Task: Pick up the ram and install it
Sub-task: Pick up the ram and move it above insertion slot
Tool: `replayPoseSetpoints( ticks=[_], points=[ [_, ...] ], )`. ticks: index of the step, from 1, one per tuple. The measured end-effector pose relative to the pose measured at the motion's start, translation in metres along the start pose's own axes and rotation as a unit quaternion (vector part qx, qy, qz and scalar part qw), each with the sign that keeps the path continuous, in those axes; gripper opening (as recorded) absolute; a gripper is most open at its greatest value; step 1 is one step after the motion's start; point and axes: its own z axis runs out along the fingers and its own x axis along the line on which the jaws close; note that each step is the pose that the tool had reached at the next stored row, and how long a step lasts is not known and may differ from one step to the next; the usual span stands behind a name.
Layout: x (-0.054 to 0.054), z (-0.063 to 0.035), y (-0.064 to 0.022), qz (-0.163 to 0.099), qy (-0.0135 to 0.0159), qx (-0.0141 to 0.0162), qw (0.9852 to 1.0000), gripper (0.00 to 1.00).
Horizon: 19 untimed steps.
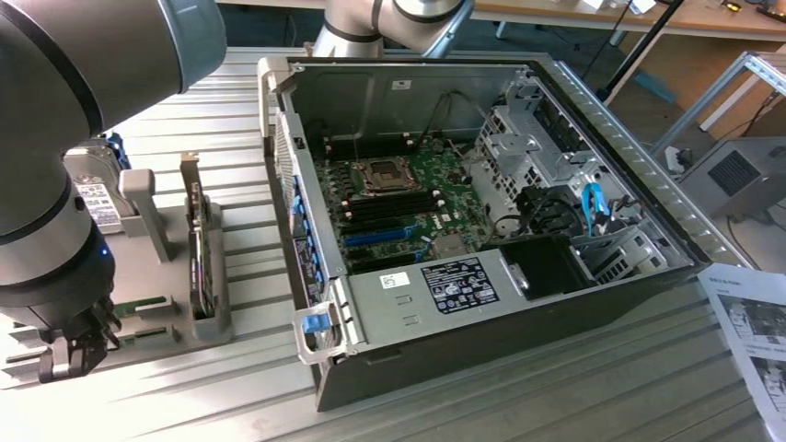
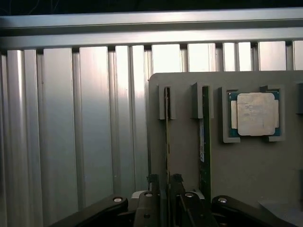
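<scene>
**Step in hand: grasp of the ram.** The ram [image 2: 167,137] stands on edge in a slot of the grey tray [image 2: 184,156]. The tray sits at the lower left of the exterior view, beside the open case [image 1: 491,230]. The gripper [image 2: 164,179] straddles the ram. Its jaws stand partly apart, one finger on each side. No firm contact shows, so the ram is judged not yet held.

**Doing the step well.** The fingers [image 2: 152,182] should centre on the board so that both pads meet its flat faces together. The ram appears closer to one finger than to the other. An uneven close would likely push the board sideways in its slot. The grip should be square to the board's length, since a thin board probably binds if tilted.

**Edges and room.**
- **Outer side:** The tray's outer edge runs just beside the ram. Bare ribbed table [image 2: 94,142] lies beyond it, so this side is free.
- **Inner side:** A second stick [image 2: 204,137] stands near, with the processor [image 2: 255,113] past it. The finger on this side has little margin.
- **Toward the case:** In the exterior view an upright card [image 1: 197,235] stands on the tray between the gripper and the case.
</scene>
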Motion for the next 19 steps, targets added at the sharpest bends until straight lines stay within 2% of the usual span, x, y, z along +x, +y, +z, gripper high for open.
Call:
replayPoseSetpoints(
  ticks=[3, 19],
  points=[
    [0.0, 0.0031, -0.0001, 0.0, -0.0001, 0.0, 1.0, 0.24],
    [-0.0038, 0.0057, -0.0002, 0.0, -0.0002, 0.0, 1.0, 0.24]
  ],
)
